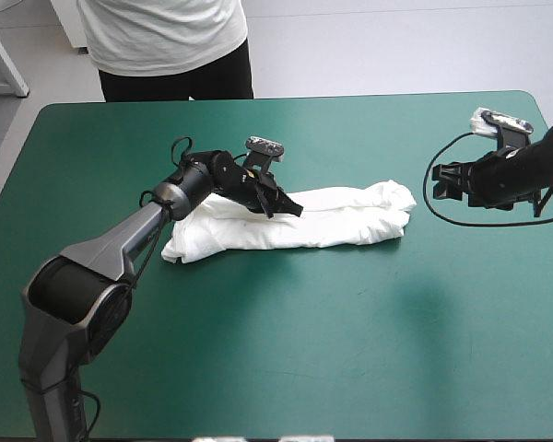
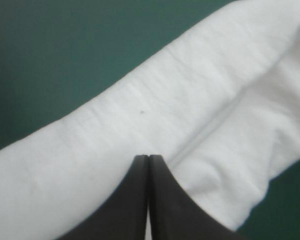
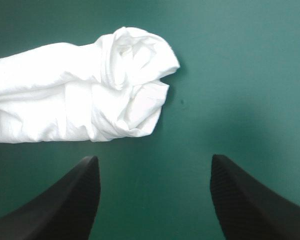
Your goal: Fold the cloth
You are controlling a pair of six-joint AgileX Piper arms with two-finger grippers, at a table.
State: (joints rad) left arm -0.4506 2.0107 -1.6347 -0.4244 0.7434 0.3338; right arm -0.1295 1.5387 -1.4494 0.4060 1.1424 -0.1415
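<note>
The T-shirt (image 1: 350, 221) lies as a long, loosely folded band across the middle of the table (image 1: 258, 368), its ends toward the left and right edges and its right end bunched into a lumpy roll. The left gripper (image 1: 290, 207) sits over the band's left half. Its fingers are pressed together tip to tip on or just above the cloth, and no fold is visibly pinched between them. The right gripper (image 1: 442, 180) hangs spread wide and empty over bare cover, off the T-shirt's right end toward the right edge. The main risk lies at that bunched end: a grab there would likely catch only the outer layers, so lifting it over would let the inner ones slip out and undo the band. If the left gripper is only resting on the cloth, not gripping it, a pull from the right could drag the whole band sideways, not fold it. If it lifts away with fabric snagged on it, the top layer would peel open along the seam that shows in the left wrist view.
</note>
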